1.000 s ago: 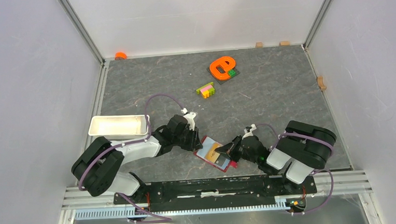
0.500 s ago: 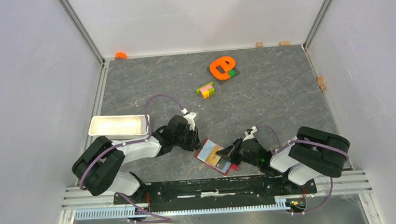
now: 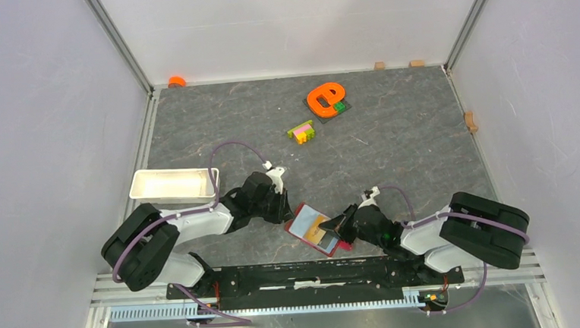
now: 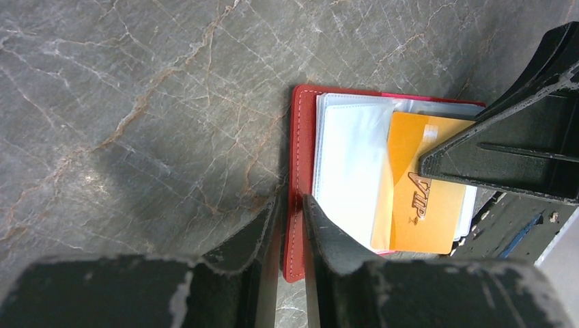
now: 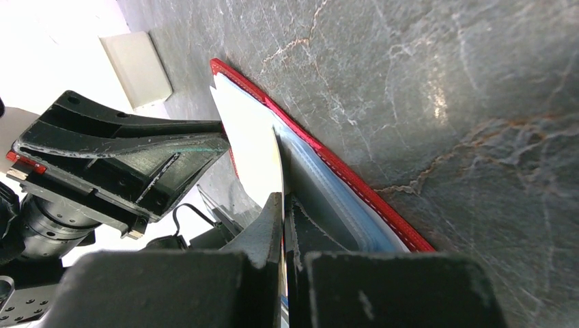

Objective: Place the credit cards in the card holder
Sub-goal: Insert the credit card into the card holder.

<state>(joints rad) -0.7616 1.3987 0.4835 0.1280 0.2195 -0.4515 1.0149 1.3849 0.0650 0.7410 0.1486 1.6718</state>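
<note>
The left gripper (image 4: 292,201) sits low on the table (image 4: 136,102) with its jaws a narrow gap apart and the red edge of the wallet (image 4: 298,137) between them. Whether they actually pinch that edge or only bracket it, I cannot tell. Either way the hold looks meant as an anchor, so that the open wallet does not skate away when something is pushed into it from the other side.

The right gripper (image 5: 282,198) comes in from the opposite side, jaws pressed together on the orange card (image 4: 423,205). In its own camera the card shows as a thin sheet running out from between the fingers. It is held low and nearly flat, which suits sliding it under a pocket rather than dropping it in.

The wallet lies open and inside up between the two grippers, close to the arm bases, its clear sleeves (image 4: 351,164) facing upward. From above, its long axis runs on a diagonal, far-left to near-right.

The orange card rests over the sleeves on the half nearer the right gripper. Its long axis runs parallel to the wallet's red edge, so one long side faces the left gripper and leads the way. That side seems to overlap the pale sleeve slightly, but whether it is tucked under or lying on top is unclear. The blue card I cannot pick out in any view.
</note>
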